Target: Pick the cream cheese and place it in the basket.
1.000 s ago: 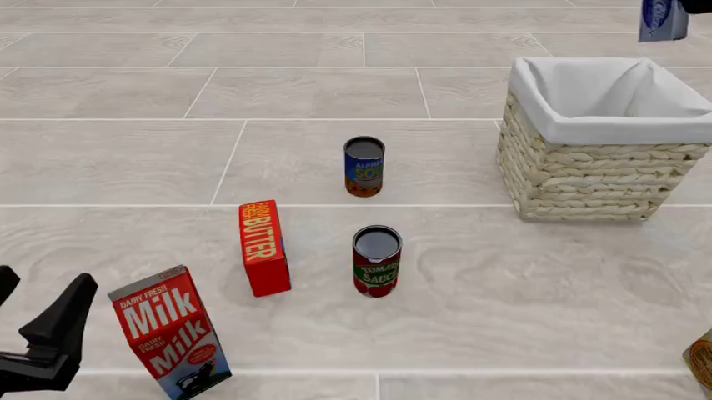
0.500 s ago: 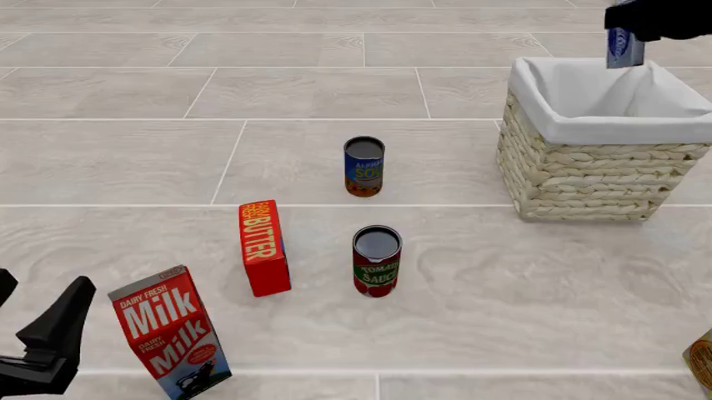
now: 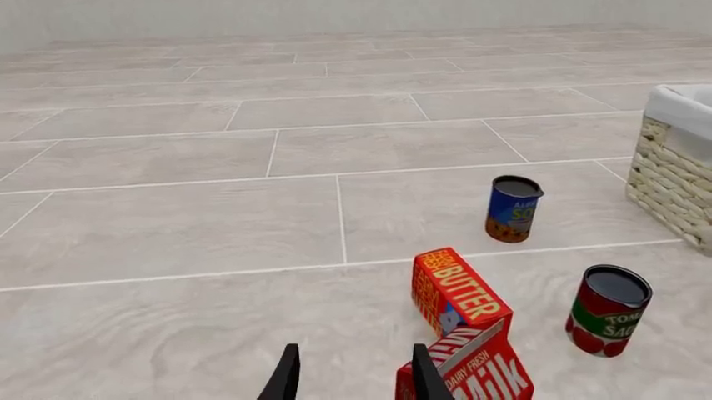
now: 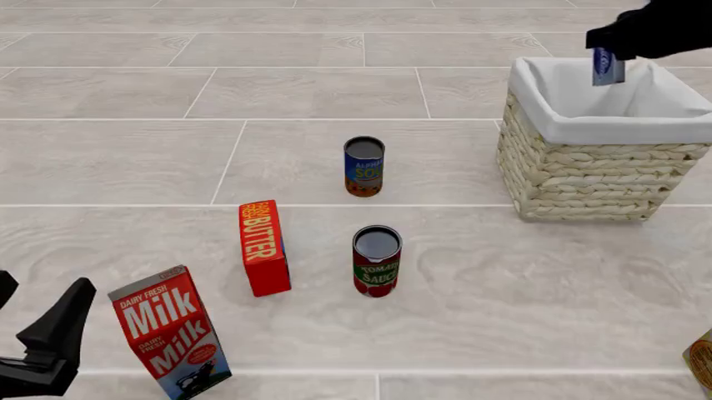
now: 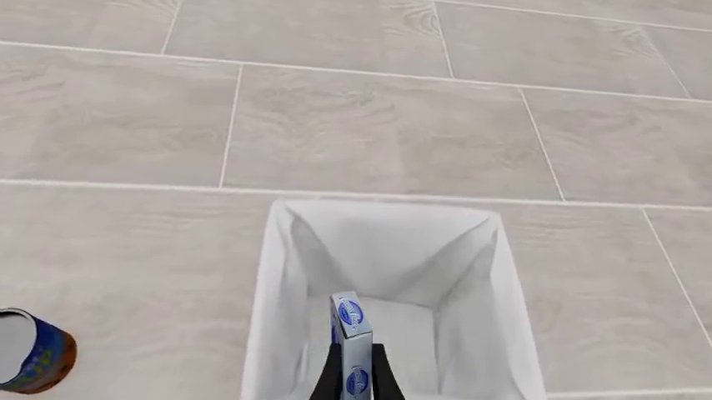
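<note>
My right gripper (image 4: 609, 57) is shut on the cream cheese (image 4: 606, 67), a small light-blue box with a darker blue oval label. It holds the box upright above the open top of the basket (image 4: 589, 162), near its far side. In the right wrist view the cream cheese (image 5: 352, 342) hangs between the fingers over the white cloth lining of the basket (image 5: 278, 292). My left gripper (image 3: 350, 377) is open and empty, low at the near left, beside the milk carton (image 4: 169, 331).
A red butter box (image 4: 263, 247) stands left of centre. A tomato sauce can (image 4: 376, 261) and a blue soup can (image 4: 364, 166) stand in the middle. Another object (image 4: 701, 358) shows at the near right edge.
My right gripper has carried the cream cheese to the left and downward, from beyond the basket's far right corner to over its opening. The left arm has not moved.
</note>
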You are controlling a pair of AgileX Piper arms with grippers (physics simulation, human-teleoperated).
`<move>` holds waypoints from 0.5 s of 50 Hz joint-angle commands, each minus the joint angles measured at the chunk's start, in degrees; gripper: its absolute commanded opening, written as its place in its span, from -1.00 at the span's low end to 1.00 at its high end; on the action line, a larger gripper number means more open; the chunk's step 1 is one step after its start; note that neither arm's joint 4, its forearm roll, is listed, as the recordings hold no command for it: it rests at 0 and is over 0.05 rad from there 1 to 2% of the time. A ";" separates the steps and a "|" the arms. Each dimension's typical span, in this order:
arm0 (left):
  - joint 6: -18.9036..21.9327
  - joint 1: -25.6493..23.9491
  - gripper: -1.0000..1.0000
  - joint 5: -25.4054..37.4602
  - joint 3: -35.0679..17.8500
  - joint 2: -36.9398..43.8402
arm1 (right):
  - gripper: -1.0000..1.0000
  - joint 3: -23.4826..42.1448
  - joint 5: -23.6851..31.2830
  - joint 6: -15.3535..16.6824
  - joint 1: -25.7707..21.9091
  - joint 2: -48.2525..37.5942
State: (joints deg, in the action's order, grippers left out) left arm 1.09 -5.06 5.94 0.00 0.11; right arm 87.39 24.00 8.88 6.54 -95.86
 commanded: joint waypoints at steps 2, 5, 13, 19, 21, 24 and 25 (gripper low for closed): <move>-0.03 -0.02 1.00 0.16 0.00 -0.04 | -1.00 5.21 1.38 -0.99 0.55 -3.57; -0.01 -0.02 1.00 0.17 0.00 -0.05 | -1.00 6.22 1.78 -0.76 0.84 -4.73; 0.05 0.02 1.00 0.23 0.00 -0.06 | -1.00 6.35 1.18 -0.76 0.80 -6.73; 0.07 0.08 1.00 0.27 0.00 -0.06 | -1.00 6.73 0.73 -0.78 0.99 -8.18; 0.07 0.09 1.00 0.28 0.00 -0.06 | -1.00 6.77 0.71 -0.75 0.97 -8.32; 0.08 0.13 1.00 0.31 0.00 -0.07 | -1.00 6.89 0.62 -0.70 0.84 -8.72; 0.05 0.16 1.00 0.31 0.00 -0.07 | -1.00 6.88 0.52 -0.65 0.87 -8.88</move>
State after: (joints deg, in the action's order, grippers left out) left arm 1.14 -4.99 6.18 0.00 0.05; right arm 93.03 24.96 8.92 7.36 -103.19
